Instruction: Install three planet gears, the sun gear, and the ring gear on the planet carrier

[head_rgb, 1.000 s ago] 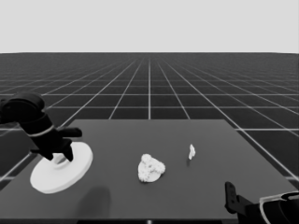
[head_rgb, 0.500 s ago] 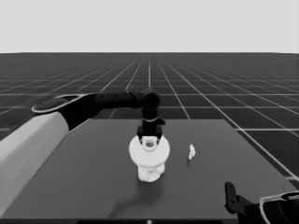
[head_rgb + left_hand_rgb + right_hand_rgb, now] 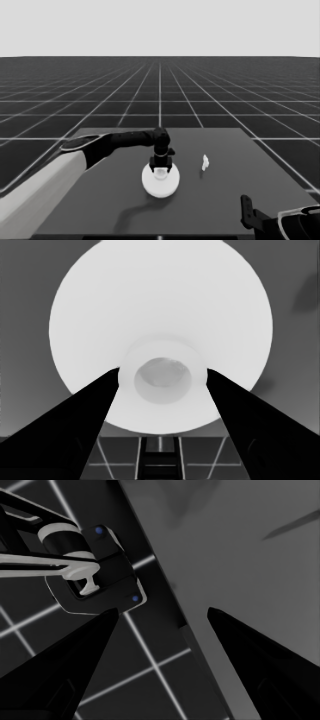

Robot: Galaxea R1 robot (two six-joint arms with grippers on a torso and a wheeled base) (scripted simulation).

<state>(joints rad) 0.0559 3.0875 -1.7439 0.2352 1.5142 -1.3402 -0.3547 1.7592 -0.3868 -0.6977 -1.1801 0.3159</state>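
The larger round part (image 3: 160, 187), a broad white disc with a raised hub, is over the middle of the table. My left gripper (image 3: 161, 169) comes straight down on it from above. In the left wrist view the disc (image 3: 160, 305) fills the picture and my left gripper (image 3: 162, 373) is shut on its hub, one finger on each side. The smaller round part and the gears are hidden beneath the disc. My right gripper (image 3: 246, 211) waits at the lower right corner, and its wrist view shows the right gripper (image 3: 162, 611) open with nothing between the fingers.
A thin white piece (image 3: 205, 161) lies on the dark table (image 3: 250, 165), to the right of the disc. The left arm's pale grey part fills the lower left corner. Dark machinery with blue lights (image 3: 95, 575) shows past the table's corner.
My left gripper took the larger round part from the table's left end, carried it right to the middle and brought it down over the cluster of small parts, which no longer shows.
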